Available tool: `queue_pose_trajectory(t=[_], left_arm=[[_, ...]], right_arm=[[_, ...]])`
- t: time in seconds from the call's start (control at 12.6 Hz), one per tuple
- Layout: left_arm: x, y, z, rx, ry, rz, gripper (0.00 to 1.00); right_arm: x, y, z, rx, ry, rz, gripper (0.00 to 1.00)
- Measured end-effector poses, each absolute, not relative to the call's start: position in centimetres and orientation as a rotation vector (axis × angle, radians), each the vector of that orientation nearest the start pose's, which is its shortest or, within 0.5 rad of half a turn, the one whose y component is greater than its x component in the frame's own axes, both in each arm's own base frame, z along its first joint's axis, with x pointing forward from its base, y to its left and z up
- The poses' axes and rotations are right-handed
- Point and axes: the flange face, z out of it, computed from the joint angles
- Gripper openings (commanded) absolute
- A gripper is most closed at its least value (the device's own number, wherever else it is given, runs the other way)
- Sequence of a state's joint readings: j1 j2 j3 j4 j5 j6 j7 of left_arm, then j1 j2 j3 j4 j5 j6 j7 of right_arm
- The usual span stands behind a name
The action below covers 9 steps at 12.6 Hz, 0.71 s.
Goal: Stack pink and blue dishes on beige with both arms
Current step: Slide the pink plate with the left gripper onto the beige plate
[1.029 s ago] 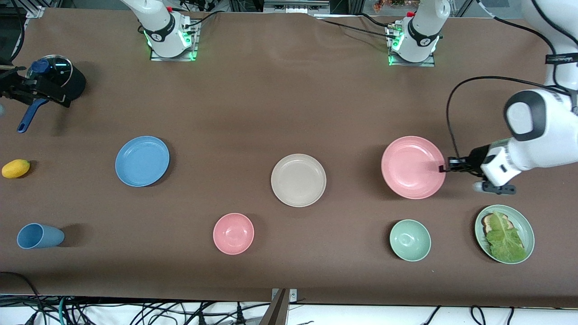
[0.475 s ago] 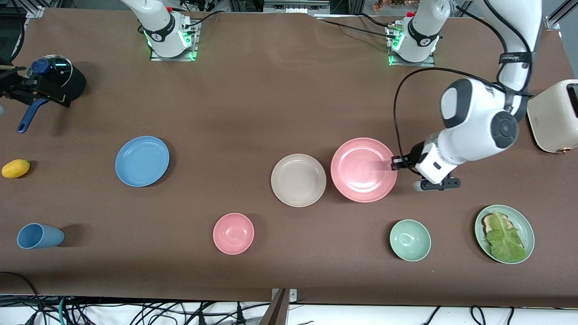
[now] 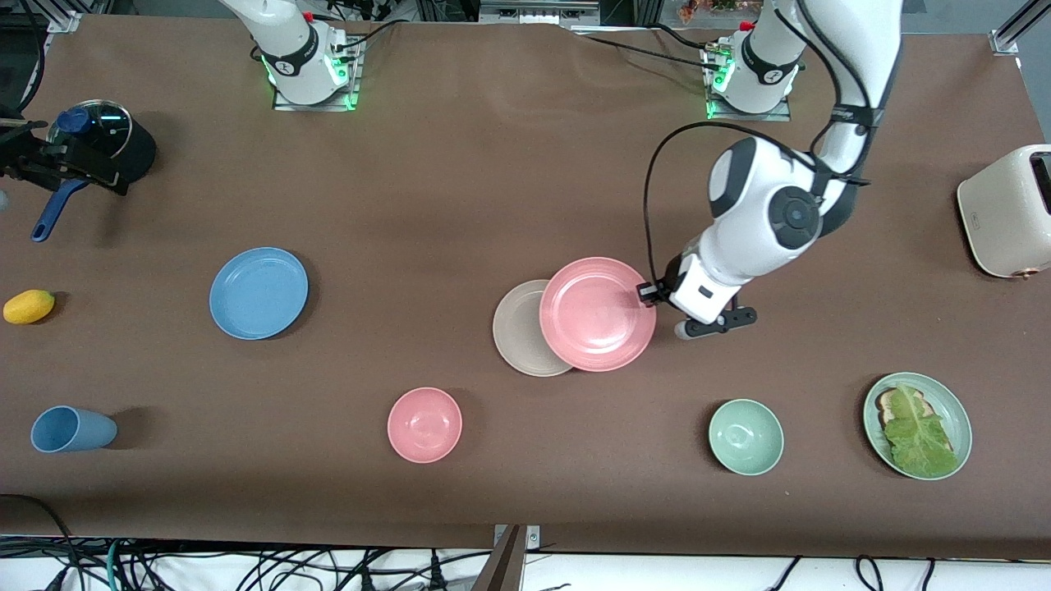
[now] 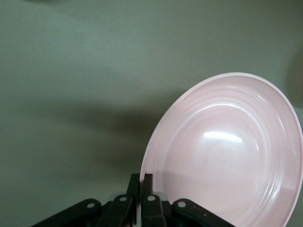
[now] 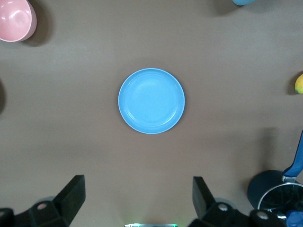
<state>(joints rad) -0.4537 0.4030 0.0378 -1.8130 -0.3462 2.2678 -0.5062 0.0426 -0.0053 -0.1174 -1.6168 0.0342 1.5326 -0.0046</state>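
My left gripper (image 3: 648, 293) is shut on the rim of the pink plate (image 3: 598, 313). It holds the plate over the side of the beige plate (image 3: 519, 328) toward the left arm's end, covering about a third of it. In the left wrist view the fingers (image 4: 136, 184) pinch the rim of the pink plate (image 4: 227, 151), which hangs tilted above the cloth. The blue plate (image 3: 259, 293) lies alone toward the right arm's end. My right gripper (image 5: 137, 196) waits open high above the table, with the blue plate (image 5: 151, 100) below it. It is at the left edge of the front view.
A pink bowl (image 3: 424, 424), green bowl (image 3: 745, 437) and green plate (image 3: 962, 410) with lettuce sit nearer the camera. A blue cup (image 3: 70, 429), lemon (image 3: 29, 306) and lidded pot (image 3: 103, 144) are at the right arm's end. A toaster (image 3: 1010, 209) is at the left arm's end.
The left arm has carried the pink plate toward the right arm's end, from well apart from the beige plate to partly over it. The blue plate has not moved.
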Motion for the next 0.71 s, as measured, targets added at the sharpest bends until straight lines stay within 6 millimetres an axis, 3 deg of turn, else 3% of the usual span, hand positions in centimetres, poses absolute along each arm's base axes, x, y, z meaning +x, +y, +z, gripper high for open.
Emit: queue_pose_trajectory(t=[0.4, 0.71], left_arm=[[56.0, -34.4, 29.4, -3.282, -0.563, 0.05, 0.0], [54.7, -36.7, 26.8, -3.286, -0.561, 0.014, 0.0]], right_arm=[[54.6, -3.7, 60.3, -3.099, 0.109, 0.12, 1.0], [54.6, -3.7, 60.3, -3.099, 0.109, 0.12, 1.0]])
